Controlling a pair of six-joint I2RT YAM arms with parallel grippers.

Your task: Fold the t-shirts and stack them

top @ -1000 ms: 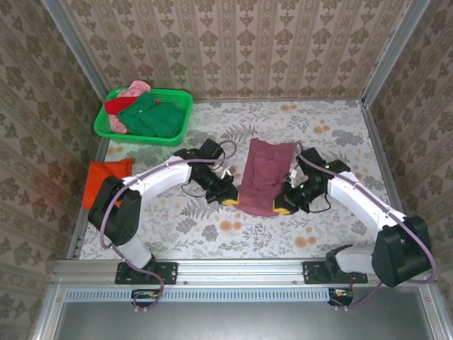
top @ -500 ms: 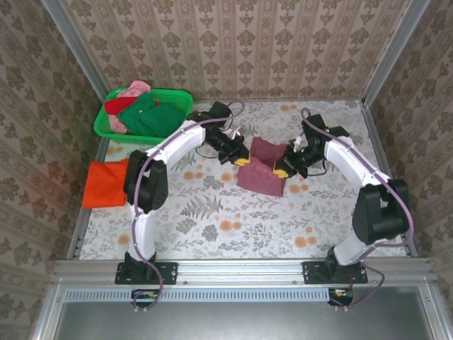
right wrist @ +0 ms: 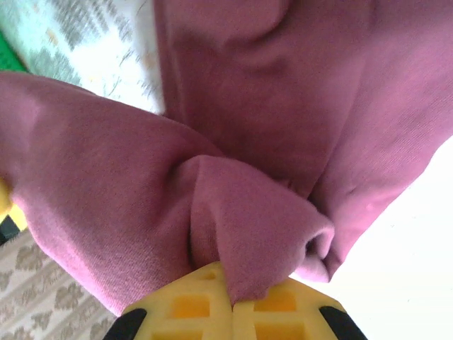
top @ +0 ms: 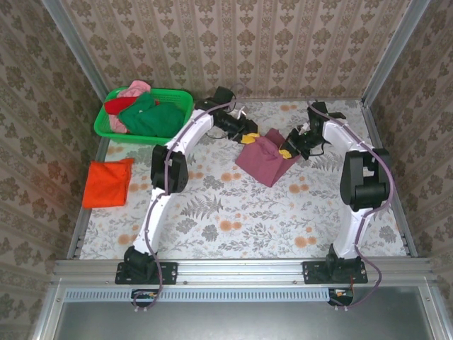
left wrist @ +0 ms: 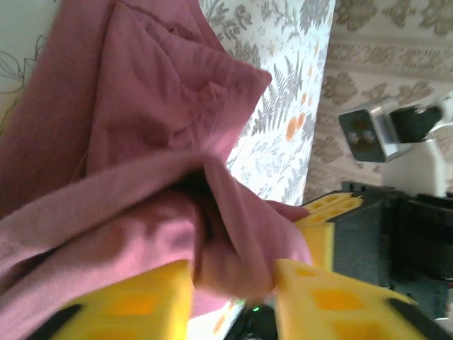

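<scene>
With the maroon shirt [top: 263,161] doubled over on the far middle of the table [top: 212,212], right hand [top: 285,151] clamped on its edge and left hand [top: 249,139] parted around the cloth, lower both corners level and flat before letting go.

Left arm [top: 185,138], right arm [top: 338,134] — white shells, black joints, purple cable [top: 387,173] alongside each; fingers [right wrist: 191,306] yellow, grid-moulded, 2 per gripper.

No legible txt, labels, brands or nos. Wallpaper [top: 233,42] at 12 o'clock & tabletop [top: 212,227]: floral pattern only. Maroon t-shirt [top: 265,159]: plain where seen.
</scene>
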